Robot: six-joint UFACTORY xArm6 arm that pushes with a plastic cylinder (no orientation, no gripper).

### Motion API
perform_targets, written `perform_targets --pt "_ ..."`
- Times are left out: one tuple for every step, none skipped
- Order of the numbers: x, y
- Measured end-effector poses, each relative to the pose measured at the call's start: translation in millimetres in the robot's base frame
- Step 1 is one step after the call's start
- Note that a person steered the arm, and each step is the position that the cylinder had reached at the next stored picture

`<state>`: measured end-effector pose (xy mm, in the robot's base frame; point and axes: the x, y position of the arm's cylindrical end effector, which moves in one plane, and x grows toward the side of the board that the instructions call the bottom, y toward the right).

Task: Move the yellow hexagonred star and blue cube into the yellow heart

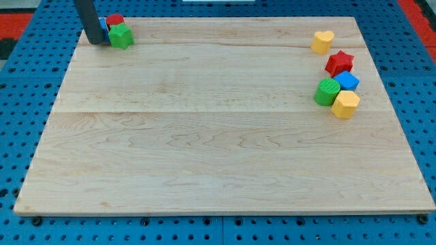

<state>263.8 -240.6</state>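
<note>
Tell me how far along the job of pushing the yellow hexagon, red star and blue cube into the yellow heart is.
Partly grouped: the red star, blue cube and yellow hexagon sit clustered at the view's right, just below the yellow heart, but none touches it. Nothing is in hand: my tip is far off at the top left, beside a green block. All three still need pushing up to the heart.

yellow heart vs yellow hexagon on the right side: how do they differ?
Shape: the yellow heart is lobed, the yellow hexagon flat-sided. Position: the heart sits nearer the view's top, the hexagon lowest in the right cluster. Contact: the heart stands alone; the hexagon touches the green cylinder and blue cube. Both are yellow, far from my tip.
</note>
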Motion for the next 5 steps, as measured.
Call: perform_targets --pt "15 37" --pt "54 104" --pt "120 158" --pt "189 246" --pt "234 335"
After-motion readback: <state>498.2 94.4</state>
